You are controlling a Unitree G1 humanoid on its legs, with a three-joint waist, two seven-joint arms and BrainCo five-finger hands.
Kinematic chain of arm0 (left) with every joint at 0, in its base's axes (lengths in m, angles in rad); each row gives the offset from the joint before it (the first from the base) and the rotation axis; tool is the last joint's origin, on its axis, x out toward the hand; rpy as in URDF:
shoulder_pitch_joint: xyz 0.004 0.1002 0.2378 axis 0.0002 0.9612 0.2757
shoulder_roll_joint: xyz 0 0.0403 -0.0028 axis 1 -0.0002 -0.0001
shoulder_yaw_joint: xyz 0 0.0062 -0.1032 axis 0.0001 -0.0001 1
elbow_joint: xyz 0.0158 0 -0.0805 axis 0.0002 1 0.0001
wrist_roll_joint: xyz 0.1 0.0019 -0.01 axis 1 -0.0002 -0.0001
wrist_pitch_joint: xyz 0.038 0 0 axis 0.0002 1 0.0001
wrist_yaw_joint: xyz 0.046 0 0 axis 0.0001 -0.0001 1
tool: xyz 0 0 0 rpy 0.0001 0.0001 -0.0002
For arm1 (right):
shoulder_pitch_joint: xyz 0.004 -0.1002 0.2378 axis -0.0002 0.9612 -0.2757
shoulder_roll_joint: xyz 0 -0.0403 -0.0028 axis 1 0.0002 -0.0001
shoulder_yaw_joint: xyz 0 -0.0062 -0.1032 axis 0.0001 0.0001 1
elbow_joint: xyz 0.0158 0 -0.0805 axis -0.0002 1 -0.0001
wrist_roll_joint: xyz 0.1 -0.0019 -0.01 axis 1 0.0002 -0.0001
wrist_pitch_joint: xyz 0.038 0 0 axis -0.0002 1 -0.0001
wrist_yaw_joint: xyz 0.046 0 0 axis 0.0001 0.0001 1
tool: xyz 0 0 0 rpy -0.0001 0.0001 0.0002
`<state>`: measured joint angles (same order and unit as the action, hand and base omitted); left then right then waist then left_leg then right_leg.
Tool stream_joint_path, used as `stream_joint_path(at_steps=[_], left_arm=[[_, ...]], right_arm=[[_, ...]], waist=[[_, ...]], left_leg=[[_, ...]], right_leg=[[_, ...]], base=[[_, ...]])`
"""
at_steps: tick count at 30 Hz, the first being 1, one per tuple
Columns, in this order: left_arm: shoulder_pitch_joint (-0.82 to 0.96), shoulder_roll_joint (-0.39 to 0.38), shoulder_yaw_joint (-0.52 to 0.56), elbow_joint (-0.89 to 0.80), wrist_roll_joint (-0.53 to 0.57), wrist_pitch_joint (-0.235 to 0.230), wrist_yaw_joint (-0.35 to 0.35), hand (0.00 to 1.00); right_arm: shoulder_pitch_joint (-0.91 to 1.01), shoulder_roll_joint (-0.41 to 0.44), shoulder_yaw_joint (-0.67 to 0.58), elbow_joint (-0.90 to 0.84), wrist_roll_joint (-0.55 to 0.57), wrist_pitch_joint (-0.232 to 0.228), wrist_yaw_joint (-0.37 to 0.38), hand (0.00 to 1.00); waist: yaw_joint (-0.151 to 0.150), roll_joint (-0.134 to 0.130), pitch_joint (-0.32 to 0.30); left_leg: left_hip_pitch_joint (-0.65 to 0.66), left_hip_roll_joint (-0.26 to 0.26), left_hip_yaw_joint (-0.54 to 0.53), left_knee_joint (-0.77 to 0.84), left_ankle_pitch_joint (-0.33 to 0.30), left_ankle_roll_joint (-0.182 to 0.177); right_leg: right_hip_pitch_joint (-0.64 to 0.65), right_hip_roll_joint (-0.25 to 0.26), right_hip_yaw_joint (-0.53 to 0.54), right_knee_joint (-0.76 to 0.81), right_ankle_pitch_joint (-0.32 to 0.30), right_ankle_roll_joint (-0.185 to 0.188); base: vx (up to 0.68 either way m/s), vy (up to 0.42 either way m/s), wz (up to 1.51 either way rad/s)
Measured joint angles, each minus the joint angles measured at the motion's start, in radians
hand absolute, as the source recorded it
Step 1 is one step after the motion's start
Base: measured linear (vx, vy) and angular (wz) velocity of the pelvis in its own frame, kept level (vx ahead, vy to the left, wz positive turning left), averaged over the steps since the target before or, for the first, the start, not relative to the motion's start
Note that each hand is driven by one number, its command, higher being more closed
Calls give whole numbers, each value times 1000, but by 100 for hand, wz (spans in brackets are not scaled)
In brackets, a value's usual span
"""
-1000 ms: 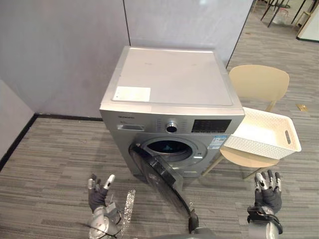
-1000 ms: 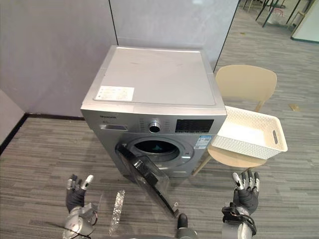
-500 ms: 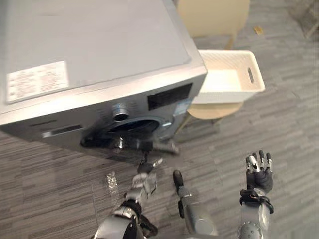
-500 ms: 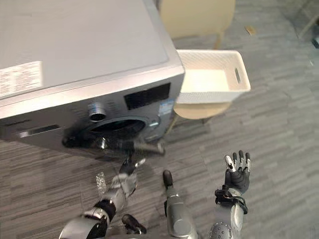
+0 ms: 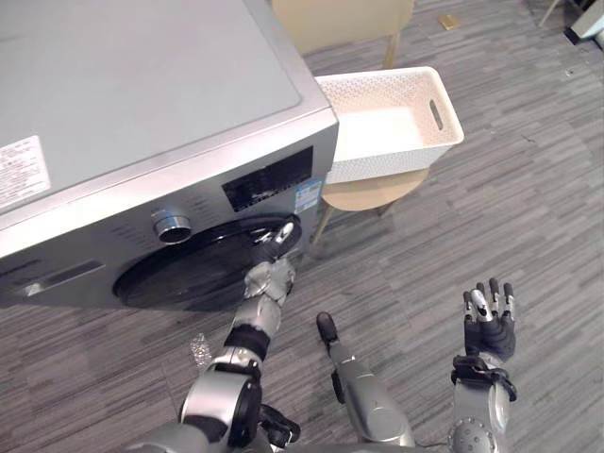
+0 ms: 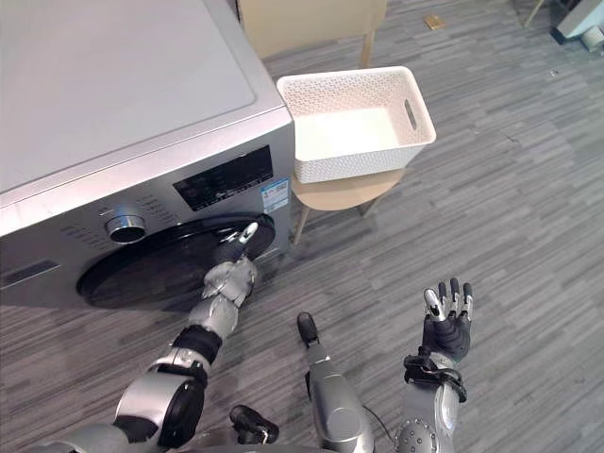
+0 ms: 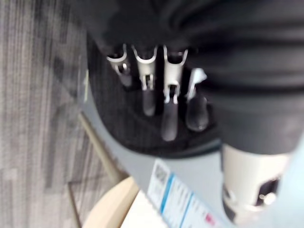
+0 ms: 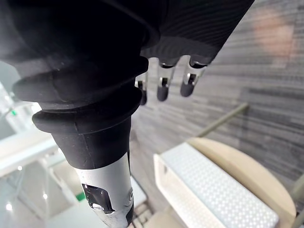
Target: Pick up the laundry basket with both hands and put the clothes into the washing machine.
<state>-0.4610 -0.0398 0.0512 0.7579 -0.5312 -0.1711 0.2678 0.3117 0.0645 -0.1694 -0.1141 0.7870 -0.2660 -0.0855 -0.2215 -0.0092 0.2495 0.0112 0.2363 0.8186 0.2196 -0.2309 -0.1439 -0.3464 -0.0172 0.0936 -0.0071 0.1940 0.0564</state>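
Observation:
The grey washing machine (image 5: 142, 85) stands at the left, its round dark door (image 5: 189, 274) lying flat against its front. My left hand (image 5: 267, 274) rests on the door's right edge with straight fingers (image 7: 166, 114). A white perforated laundry basket (image 5: 377, 165) sits on a beige chair (image 5: 363, 195) to the right of the machine; no clothes show inside it. My right hand (image 5: 488, 326) hangs open over the floor at the lower right, well short of the basket (image 8: 213, 190).
A scrap of clear plastic (image 5: 200, 349) lies on the grey plank floor below the door. The chair's wooden leg (image 5: 321, 226) stands close to the machine's right corner. Open floor stretches to the right of the chair.
The camera has swung closer and to the right. The door, open a second ago, now lies shut against the machine, with my left hand moved across and down onto it.

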Motion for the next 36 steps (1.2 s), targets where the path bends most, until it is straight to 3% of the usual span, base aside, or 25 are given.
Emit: stream_joint_path(at_steps=[2,8,12,18,22,25,31,36], left_arm=[[148,6,-2,-45,25,-38,-27,0],[514,15,2,-64,143,-51,-93,0],[641,7,138,-23,229,-52,-91,0],[707,31,227,199,227,-31,-92,0],[719,46,236,301,235,15,-135,0],[716,53,235,325,242,38,-142,0],[693,59,227,341,239,36,-164,0],[677,72,221,343,229,36,-175,0]], right_arm=[[-2,-1,-8,67,-5,2,3,0],[-11,-18,-64,250,-11,9,32,0],[-60,-37,-69,440,-17,13,40,0],[-152,-71,-65,725,-65,44,36,0],[-209,-99,-65,993,-163,86,37,0],[-239,-107,-65,1174,-267,129,37,0],[-226,-129,-82,1277,-454,185,38,0],[-239,-121,-89,1278,-545,198,33,0]], waist=[[26,17,-12],[101,79,-86],[166,68,-129],[214,57,-183],[240,42,-211],[238,30,-225],[237,19,-237],[236,-1,-235]], left_leg=[[17,-4,-47,-16,13,5],[39,-36,-167,-76,42,14],[56,-56,-263,-105,69,24],[95,-102,-366,-161,103,48],[120,-139,-411,-215,133,63],[142,-154,-430,-252,153,68],[158,-180,-498,-294,180,81],[155,-166,-515,-280,179,80]], right_leg=[[49,-13,-41,-19,-2,-3],[161,-56,-150,-83,-5,0],[231,-83,-241,-90,-16,8],[310,-126,-339,-90,-35,23],[336,-152,-372,-79,-44,35],[345,-164,-390,-64,-53,42],[370,-195,-447,-35,-81,58],[356,-204,-451,28,-119,56]], base=[[-72,-55,57],[-32,2,60],[-21,32,73],[-42,33,56],[-57,45,33],[-51,9,19],[-27,3,32],[5,-22,12]])
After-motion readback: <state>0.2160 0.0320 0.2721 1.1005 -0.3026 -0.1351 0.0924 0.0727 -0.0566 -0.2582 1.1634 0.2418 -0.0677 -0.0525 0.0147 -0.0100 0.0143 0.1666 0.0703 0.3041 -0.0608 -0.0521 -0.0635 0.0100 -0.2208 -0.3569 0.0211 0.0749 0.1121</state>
